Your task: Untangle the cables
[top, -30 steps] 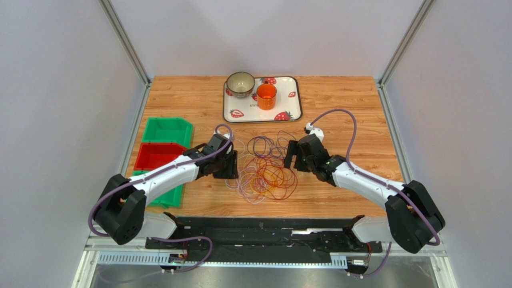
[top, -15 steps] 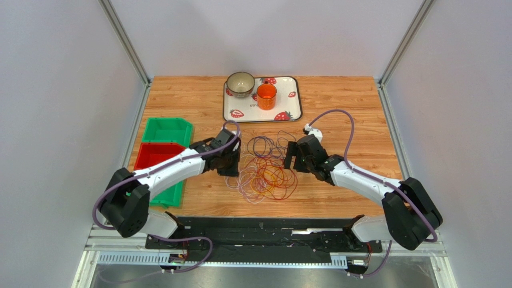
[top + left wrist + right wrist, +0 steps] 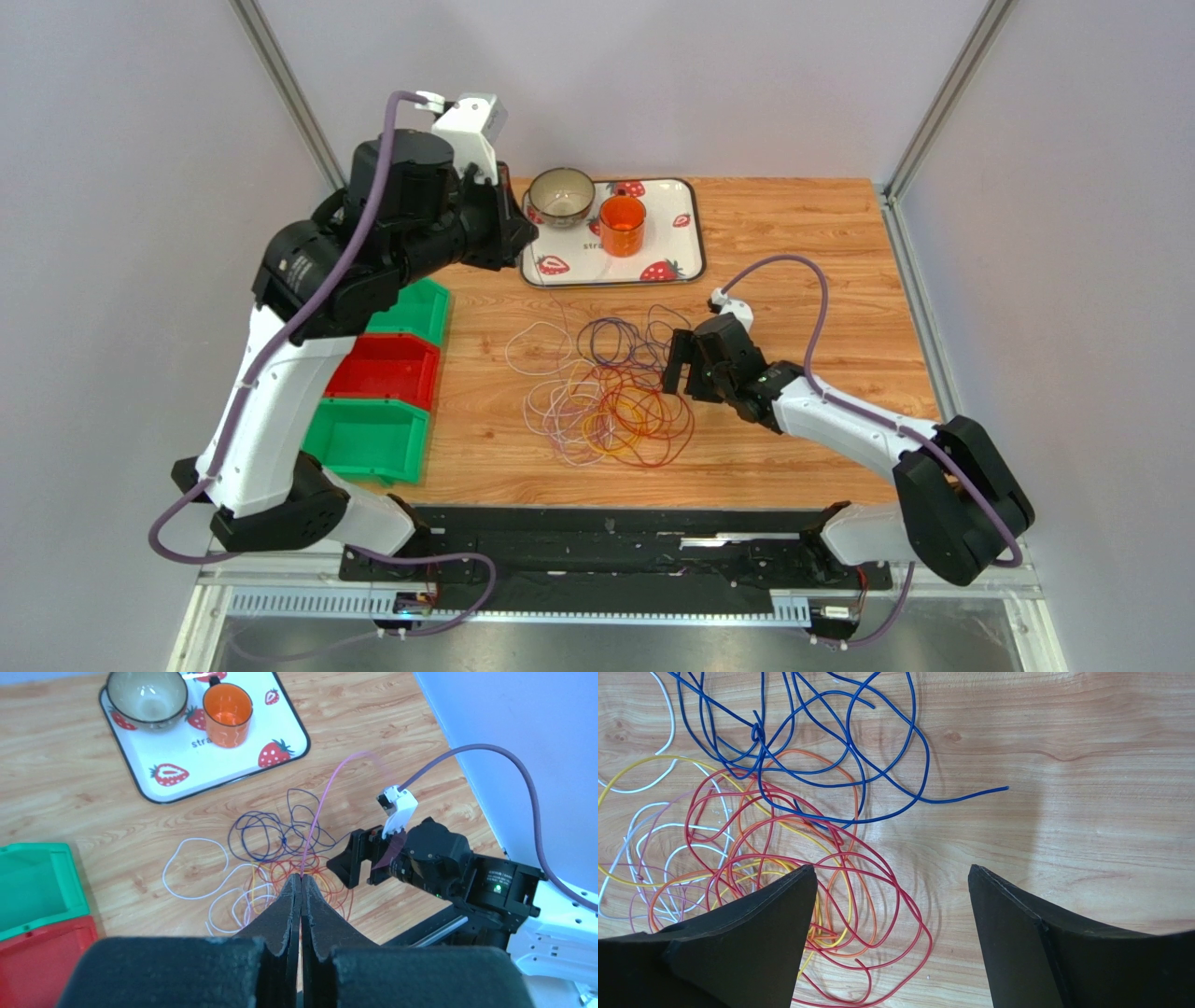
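Observation:
The cables (image 3: pixel 610 399) lie in a loose tangle of red, orange, yellow, white and purple loops mid-table. My left gripper (image 3: pixel 302 876) is raised high above the table's back left (image 3: pixel 508 235) and shut on a thin pink cable (image 3: pixel 324 798), which arcs up from the fingertips. My right gripper (image 3: pixel 676 367) sits low at the tangle's right edge, open, with red cable loops (image 3: pixel 878 882) on the wood between its fingers (image 3: pixel 892 871). Blue cable loops (image 3: pixel 829 756) lie just beyond it.
A strawberry-print tray (image 3: pixel 671 263) at the back holds a bowl (image 3: pixel 561 196) and an orange cup (image 3: pixel 622 224). Green bins (image 3: pixel 368 437) and a red bin (image 3: pixel 379 367) line the left edge under the raised left arm.
The left gripper closed at the tangle's left side, then the arm swung up with the pink cable. White loops now spread left of the pile. The right arm stayed put.

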### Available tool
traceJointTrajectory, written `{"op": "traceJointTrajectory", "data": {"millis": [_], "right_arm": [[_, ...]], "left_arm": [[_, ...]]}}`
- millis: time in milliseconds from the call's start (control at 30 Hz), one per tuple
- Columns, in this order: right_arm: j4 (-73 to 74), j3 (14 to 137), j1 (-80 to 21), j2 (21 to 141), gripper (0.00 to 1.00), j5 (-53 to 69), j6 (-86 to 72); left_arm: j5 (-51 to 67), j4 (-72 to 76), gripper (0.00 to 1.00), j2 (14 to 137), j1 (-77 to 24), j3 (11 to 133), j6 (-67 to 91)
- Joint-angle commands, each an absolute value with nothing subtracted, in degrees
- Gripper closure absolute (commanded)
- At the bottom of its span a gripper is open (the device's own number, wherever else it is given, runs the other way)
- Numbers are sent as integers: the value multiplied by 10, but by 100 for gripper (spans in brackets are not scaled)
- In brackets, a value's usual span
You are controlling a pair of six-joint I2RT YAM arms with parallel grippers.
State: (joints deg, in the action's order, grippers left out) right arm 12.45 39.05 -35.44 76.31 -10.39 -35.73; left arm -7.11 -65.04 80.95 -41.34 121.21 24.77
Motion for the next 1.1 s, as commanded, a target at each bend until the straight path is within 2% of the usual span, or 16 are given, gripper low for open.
{"op": "traceJointTrajectory", "data": {"millis": [0,100,167,233,300,333,400,467,600,700,1067], "right_arm": [[92,390,-352,742,16,-109,-352],[90,388,-352,739,17,-108,-352],[87,388,-352,738,17,-106,-352],[86,388,-352,739,16,-102,-349],[83,387,-353,738,17,-97,-347],[79,384,-352,735,17,-92,-345],[51,363,-352,707,17,-67,-337],[15,345,-354,676,18,-27,-312],[-15,335,-369,613,16,75,-274],[-11,366,-389,620,17,117,-243],[-25,533,-498,803,20,122,-192]], "left_arm": [[-105,-783,100,845,-427,1328,209],[-98,-782,100,850,-427,1388,193],[-78,-780,100,864,-427,1480,169],[-54,-737,100,856,-427,1506,153],[-29,-641,100,806,-428,1448,141],[-7,-604,100,783,-427,1371,136],[-4,-514,100,720,-428,1297,136],[-14,-486,100,685,-428,1228,141],[-10,-490,100,674,-428,1211,135],[-11,-495,100,669,-427,1212,134],[-33,-493,100,632,-428,1167,127]]}}
